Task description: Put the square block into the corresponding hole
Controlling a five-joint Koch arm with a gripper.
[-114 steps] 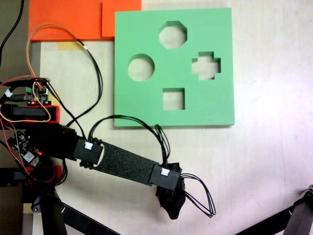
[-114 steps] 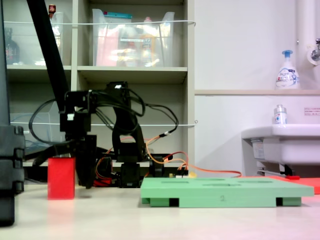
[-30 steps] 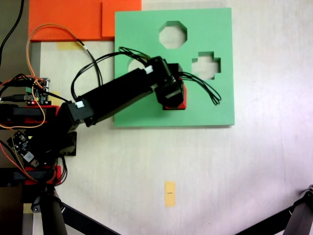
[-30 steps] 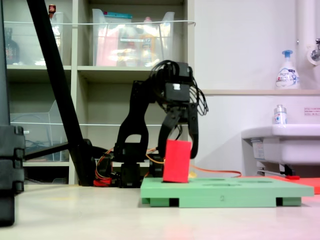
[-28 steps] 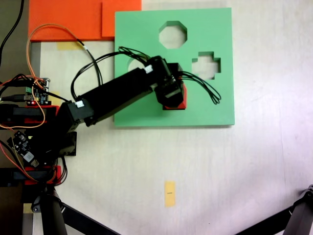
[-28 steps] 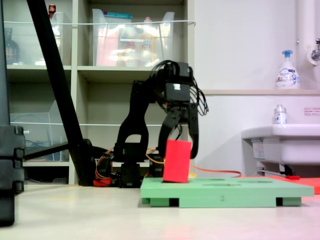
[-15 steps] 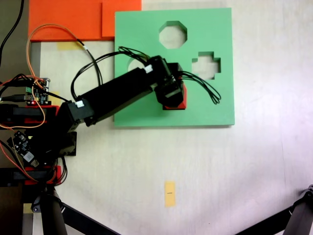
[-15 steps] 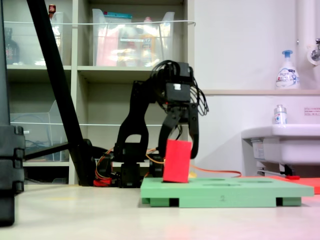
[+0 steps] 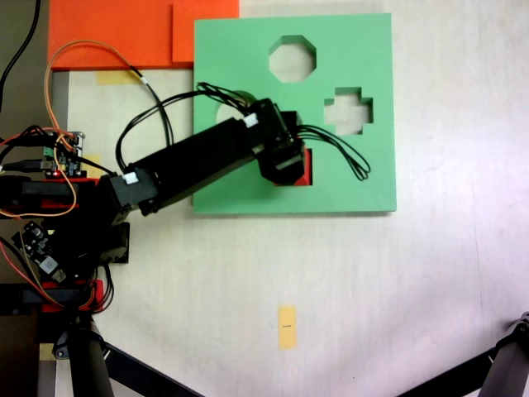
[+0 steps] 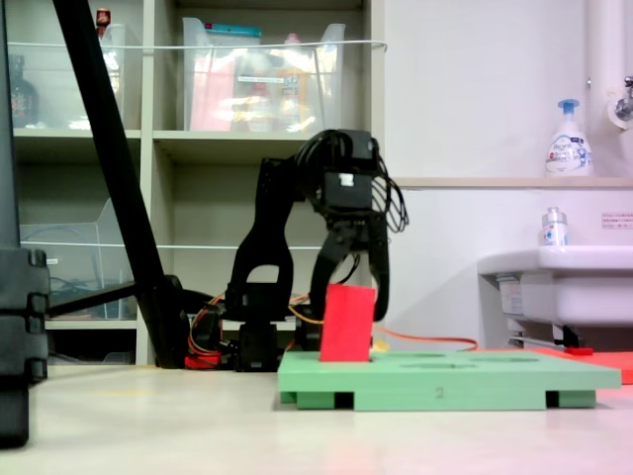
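One red square block (image 10: 347, 324) stands tilted, its lower end partly in the hole (image 9: 307, 169) near the green foam board's (image 10: 445, 381) near edge. My gripper (image 10: 348, 297) clamps its upper sides. I judge it light, soft foam; a gentle side grip suffices.

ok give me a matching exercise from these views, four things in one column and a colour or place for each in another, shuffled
Things:
1. square block
2. foam board
3. paper tag
4. foam sheets

Colour or place:
A. orange, at the first exterior view's top left corner
B. red, between the end effector fingers, tilted over the board
C. yellow, alone on the table below the board in the first exterior view
D. green, with several shaped cutouts

Pairs: 1-B, 2-D, 3-C, 4-A
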